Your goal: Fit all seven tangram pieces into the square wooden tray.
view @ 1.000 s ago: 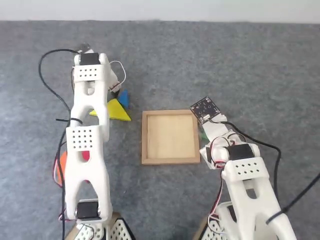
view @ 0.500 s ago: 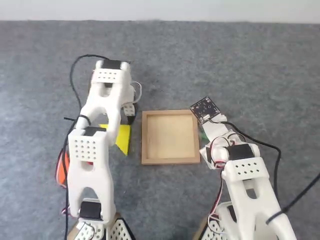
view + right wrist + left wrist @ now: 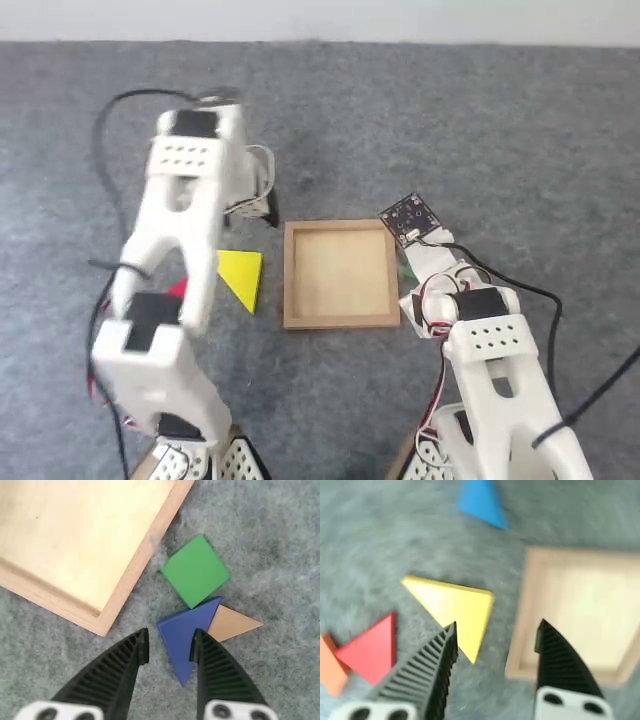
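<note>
Right gripper [image 3: 170,636]: jaws apart, empty, above the dark blue triangle [image 3: 184,630] beside the green square [image 3: 196,571].
Wooden tray [image 3: 340,321]: on the grey mat [image 3: 500,150], between the arms.
Yellow triangle [image 3: 243,273]: just beside the tray.
Left gripper [image 3: 497,627]: released, empty, over the yellow triangle's corner and the tray rim.

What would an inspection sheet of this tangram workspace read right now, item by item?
Surface: grey carpet.
Job's things: wooden tray empty; yellow triangle, red triangle, orange piece, light blue triangle on one side; green square, dark blue triangle, tan triangle on the other.
Clutter: nothing seen.
Grippers: left gripper open, above carpet between yellow triangle and tray; right gripper open above dark blue triangle.
Cables: black cable loops off left arm; second cable trails from right arm.
Surroundings: pale wall behind the carpet.
</note>
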